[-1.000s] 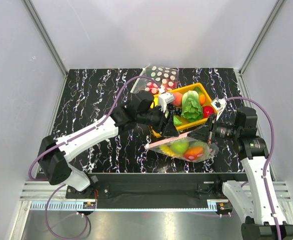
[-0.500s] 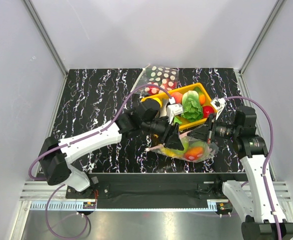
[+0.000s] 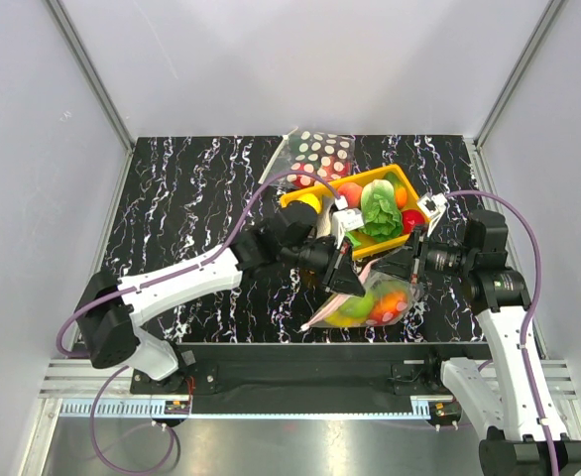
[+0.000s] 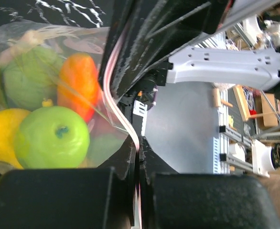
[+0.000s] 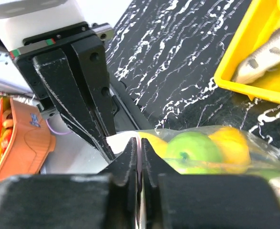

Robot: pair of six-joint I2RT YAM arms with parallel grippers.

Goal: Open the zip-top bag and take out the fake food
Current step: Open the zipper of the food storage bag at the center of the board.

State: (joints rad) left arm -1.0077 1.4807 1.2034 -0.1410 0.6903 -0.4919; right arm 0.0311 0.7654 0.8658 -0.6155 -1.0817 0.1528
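I counted one zip-top bag (image 3: 370,307) showing four fake food pieces (image 4: 51,136), one polka-dot bag (image 3: 320,151) at the table's (image 3: 191,188) back edge, and one yellow tray (image 3: 409,181).

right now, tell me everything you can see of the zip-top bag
The crinkly see-through plastic zip-top bag with a pink zip strip is held near the black marbled table's front edge, tilted, its top pinched on both sides: left tool shut on the strip, right tool shut on the rim. Inside show glossy toy fruits: green, yellow, orange. Whether the zip is open cannot be told.
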